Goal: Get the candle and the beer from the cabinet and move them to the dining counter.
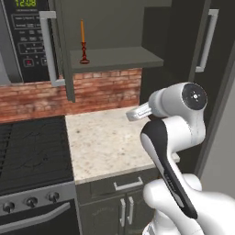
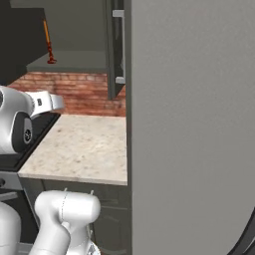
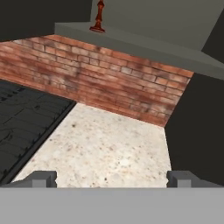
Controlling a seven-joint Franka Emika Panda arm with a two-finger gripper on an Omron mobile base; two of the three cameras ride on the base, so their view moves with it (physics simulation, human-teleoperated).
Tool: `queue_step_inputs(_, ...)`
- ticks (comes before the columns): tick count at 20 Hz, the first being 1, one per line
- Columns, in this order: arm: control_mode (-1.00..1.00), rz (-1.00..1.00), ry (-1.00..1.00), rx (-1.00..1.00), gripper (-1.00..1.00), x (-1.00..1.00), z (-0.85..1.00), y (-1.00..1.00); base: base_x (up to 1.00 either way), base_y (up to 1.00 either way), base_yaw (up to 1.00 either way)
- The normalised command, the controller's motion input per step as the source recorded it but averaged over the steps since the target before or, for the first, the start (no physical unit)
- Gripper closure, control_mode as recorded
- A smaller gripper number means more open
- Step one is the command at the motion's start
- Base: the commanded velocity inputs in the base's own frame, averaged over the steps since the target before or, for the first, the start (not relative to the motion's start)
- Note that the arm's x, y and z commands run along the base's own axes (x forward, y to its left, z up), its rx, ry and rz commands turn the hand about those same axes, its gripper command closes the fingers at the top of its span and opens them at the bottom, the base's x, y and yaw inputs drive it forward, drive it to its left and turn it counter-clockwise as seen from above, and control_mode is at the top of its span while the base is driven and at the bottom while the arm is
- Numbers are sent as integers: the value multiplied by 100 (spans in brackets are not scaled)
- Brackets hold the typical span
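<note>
While my arm stands folded above the beige speckled worktop [image 1: 108, 140], the tall grey refrigerator [image 2: 191, 124] takes up the right half of the right base view; the left base view shows merely a sliver of it at the right edge. The left base view alone shows the black microwave [image 1: 27, 39] with its lit clock and the stove knobs [image 1: 31, 202] at lower left. The black stove top [image 3: 28, 120] lies beside the worktop, with a red brick wall [image 1: 103, 87] behind both. The cabinet [image 1: 114, 57] hangs open above the worktop, its doors [image 1: 62, 46] swung left and right. On its shelf stands the candle [image 1: 83, 43], upright, near the left front edge; the hand view cuts off all but its dark red holder. My jaws are released, spread wide, with both fingertips [image 3: 41, 178] apart above the worktop, grasping nothing, well below the shelf.
</note>
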Motion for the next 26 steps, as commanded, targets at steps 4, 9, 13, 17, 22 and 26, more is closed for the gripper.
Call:
queue_step_inputs(4, 100, 0, 0, 0, -100, 0, 0, 0, 77, 0, 14)
queue_step_inputs(9, 100, 0, 0, 0, -100, 0, 0, 0, 73, -1, 13)
queue_step_inputs(13, 100, 0, 0, 0, -100, 0, 0, 0, 86, -3, 3)
queue_step_inputs(17, 100, 0, 0, 0, -100, 0, 0, 0, 98, 4, -1)
queue_step_inputs(22, 100, 0, 0, 0, -100, 0, 0, 0, 100, 22, -10)
queue_step_inputs(26, 100, 0, 0, 0, -100, 0, 0, 0, 98, 42, -19)
